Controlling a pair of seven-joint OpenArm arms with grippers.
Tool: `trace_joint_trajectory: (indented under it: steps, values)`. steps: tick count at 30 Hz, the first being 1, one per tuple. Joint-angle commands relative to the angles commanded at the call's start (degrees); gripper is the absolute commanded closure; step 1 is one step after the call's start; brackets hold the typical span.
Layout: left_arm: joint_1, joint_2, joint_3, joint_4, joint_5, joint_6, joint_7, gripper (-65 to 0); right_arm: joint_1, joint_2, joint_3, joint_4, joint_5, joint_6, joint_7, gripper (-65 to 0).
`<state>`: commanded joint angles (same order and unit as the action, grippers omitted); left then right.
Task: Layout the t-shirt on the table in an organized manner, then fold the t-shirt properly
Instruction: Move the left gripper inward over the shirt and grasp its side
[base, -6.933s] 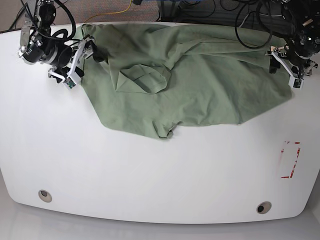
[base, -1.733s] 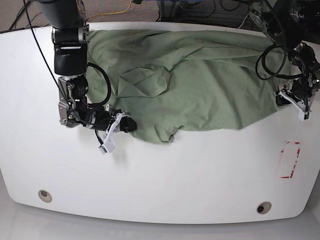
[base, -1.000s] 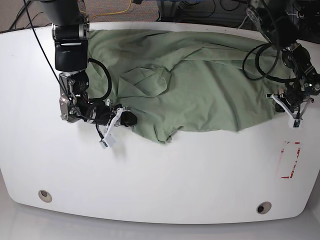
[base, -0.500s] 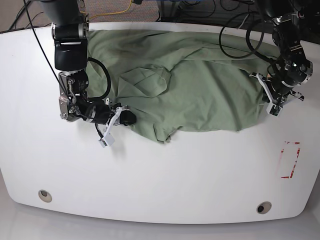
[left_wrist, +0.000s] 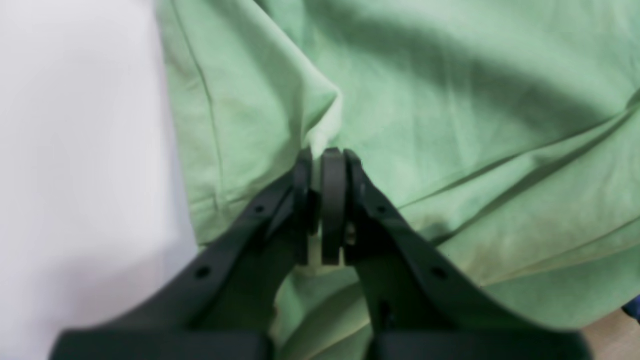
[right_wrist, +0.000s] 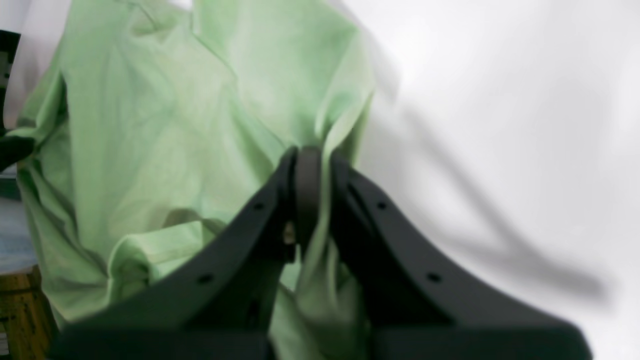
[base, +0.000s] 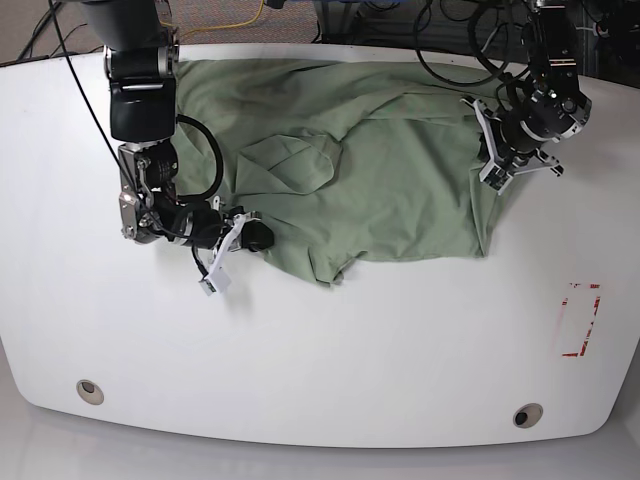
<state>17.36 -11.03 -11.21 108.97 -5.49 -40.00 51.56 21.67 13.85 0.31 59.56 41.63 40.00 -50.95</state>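
Base view: the shirt (base: 380, 160) lies spread and wrinkled over the far half of the table (base: 320, 350), its upper edge along the far rim. A folded flap with a seam sits on the cloth left of centre. The lower hem runs unevenly, with a small pointed corner at bottom centre.

The right gripper (base: 250, 238), at the view's left, lies low on the table with its jaws closed on the shirt's lower-left edge. In the right wrist view the black fingers (right_wrist: 345, 200) meet with a fold of green cloth pinched between them, white table to the side.

The left gripper (base: 497, 165), at the view's right, sits over the shirt's right portion. In the left wrist view (left_wrist: 322, 200) its jaws are pressed together on a raised ridge of fabric beside a stitched hem.

A red tape rectangle (base: 580, 320) marks the table near its right edge; two grey grommets (base: 90, 391) sit near the front edge. No legible writing or logo shows in any view.
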Motion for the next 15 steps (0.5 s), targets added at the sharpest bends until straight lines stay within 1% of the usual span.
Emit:
trace_joint_trajectory:
  steps: [5, 9, 13, 15]
  values:
    - [0.4, 0.0, 1.0, 1.1, -0.4, 0.0, 0.1, -0.4, 0.0, 0.0, 0.0, 0.0, 0.0, 0.0, 0.0, -2.5]
    - [0.4, -0.1, 2.1, 2.4, -5.2, 0.0, 0.9, -0.4, 0.0, 0.0, 0.0, 0.0, 0.0, 0.0, 0.0, -2.5]
    - [0.3, -2.3, 5.2, 4.0, -9.9, 0.0, 4.8, -0.3, 0.0, 0.0, 0.0, -0.2, 0.0, 0.0, 0.0, -2.5]
    - [0.1, -2.9, 6.3, 4.5, -11.7, 0.0, 5.4, -0.3, 0.0, 0.0, 0.0, -0.2, 0.0, 0.0, 0.0, -2.5]
